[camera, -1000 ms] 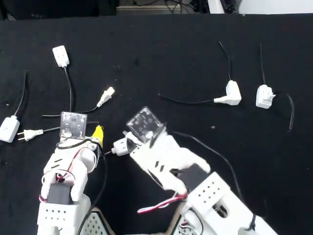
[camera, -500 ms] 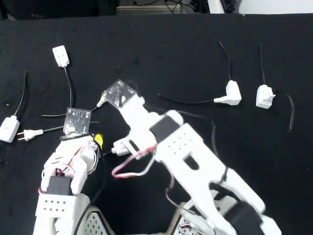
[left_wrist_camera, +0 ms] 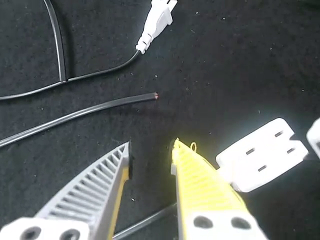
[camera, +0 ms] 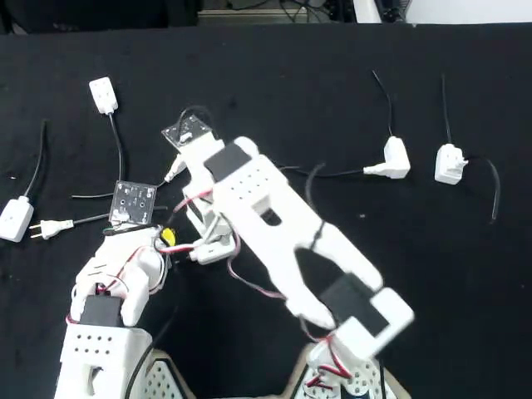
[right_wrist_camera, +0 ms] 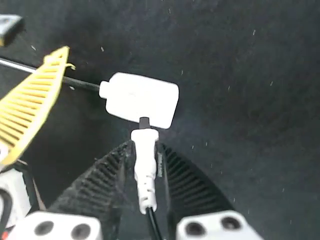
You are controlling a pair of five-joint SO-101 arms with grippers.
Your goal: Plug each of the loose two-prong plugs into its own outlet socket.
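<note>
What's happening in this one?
The right gripper has its jaws shut on a white two-prong plug, with the prongs at a white outlet socket on the black table. A short dark stretch shows between them, so the plug does not look fully seated. The left gripper sits beside that socket, jaws open on nothing. Another loose plug lies just beyond, not yet plugged in.

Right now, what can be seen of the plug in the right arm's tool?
The plug is slim white moulded plastic, ribbed at the rear, a black cord leaving toward the wrist. The right tool is shut on its sides. Its dark front end meets the white socket block; how deep is unclear.
</note>
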